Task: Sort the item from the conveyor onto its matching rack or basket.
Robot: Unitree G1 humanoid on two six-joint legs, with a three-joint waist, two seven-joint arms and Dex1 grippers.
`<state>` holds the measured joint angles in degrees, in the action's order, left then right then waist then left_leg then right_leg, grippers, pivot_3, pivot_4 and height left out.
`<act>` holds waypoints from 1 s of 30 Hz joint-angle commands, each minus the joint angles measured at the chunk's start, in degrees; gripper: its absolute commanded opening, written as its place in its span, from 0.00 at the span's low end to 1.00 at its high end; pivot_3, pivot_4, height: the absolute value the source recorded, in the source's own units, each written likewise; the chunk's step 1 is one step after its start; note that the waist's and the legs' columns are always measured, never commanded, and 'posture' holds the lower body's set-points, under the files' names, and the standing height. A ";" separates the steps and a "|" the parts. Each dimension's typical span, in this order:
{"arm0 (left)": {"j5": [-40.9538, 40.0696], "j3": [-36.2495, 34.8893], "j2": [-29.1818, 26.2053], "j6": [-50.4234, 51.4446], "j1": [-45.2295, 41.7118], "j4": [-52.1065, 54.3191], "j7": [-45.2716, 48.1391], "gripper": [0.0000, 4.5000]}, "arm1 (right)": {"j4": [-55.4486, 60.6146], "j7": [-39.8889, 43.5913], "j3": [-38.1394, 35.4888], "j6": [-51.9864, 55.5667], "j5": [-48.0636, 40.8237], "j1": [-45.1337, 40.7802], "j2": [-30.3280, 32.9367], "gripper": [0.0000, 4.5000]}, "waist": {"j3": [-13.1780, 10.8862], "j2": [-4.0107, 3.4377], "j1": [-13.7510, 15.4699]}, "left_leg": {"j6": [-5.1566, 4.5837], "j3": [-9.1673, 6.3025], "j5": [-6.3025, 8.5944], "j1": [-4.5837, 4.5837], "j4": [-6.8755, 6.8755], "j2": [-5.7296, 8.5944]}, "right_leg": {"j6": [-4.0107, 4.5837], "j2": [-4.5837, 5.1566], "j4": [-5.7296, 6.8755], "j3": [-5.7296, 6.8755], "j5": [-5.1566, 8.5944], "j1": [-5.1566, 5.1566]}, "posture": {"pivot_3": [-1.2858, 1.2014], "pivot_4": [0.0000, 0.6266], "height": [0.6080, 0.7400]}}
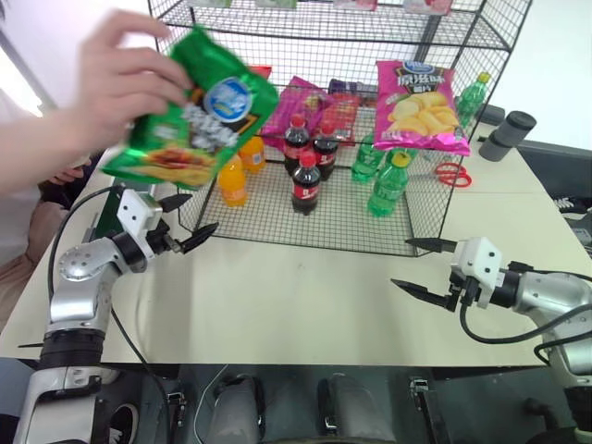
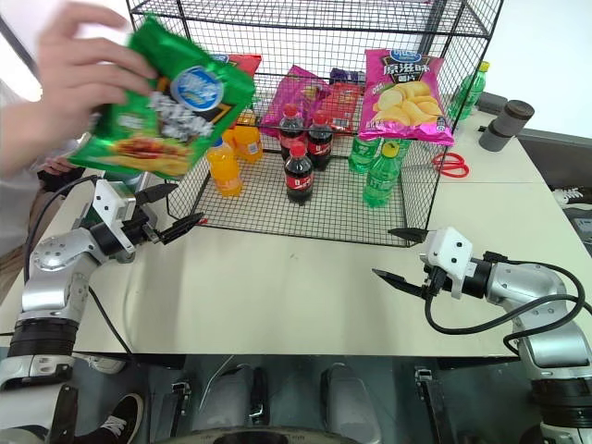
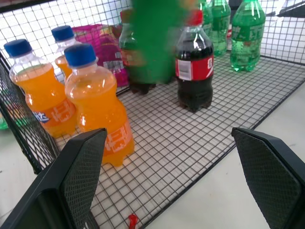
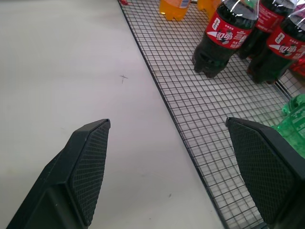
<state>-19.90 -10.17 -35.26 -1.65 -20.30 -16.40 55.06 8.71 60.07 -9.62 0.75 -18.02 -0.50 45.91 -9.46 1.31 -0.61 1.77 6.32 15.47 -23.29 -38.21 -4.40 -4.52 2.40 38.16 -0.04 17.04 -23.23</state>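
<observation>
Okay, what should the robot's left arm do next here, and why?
Probably keep the open left gripper waiting while the green crisp bag is being moved. A person's hand holds the bag in the air just above that gripper, in front of the rack; the right gripper is farther off.

Head down; wrists near (shared rack (image 1: 324,222))

- You'll see three cola bottles (image 1: 306,185) standing upright together.
- Orange soda bottles (image 1: 232,179) stand to their left.
- Green soda bottles (image 1: 388,185) stand to their right.
- A pink crisp bag (image 1: 420,104) hangs above those.
- Red scissors (image 1: 450,173) lie on the pale table (image 1: 305,305).
</observation>
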 commanded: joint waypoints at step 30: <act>-3.56 -4.39 -4.77 0.85 15.14 12.16 4.65 1.00 | 0.53 0.43 4.16 2.51 -1.64 -4.90 -2.43 0.90 | 0.01 -0.01 -0.02 | 0.01 -0.01 0.00 0.01 0.02 -0.09 | 0.01 -0.01 0.00 -0.02 0.01 -0.03 | 0.52 0.24 1.00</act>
<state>-23.74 -12.31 -39.85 3.20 -4.73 -6.62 59.79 8.64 60.15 -5.07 3.42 -18.60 -4.91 43.75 -9.45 1.30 -0.63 1.78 6.31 15.47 -23.28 -38.20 -4.48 -4.50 2.41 38.15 -0.04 17.05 -23.25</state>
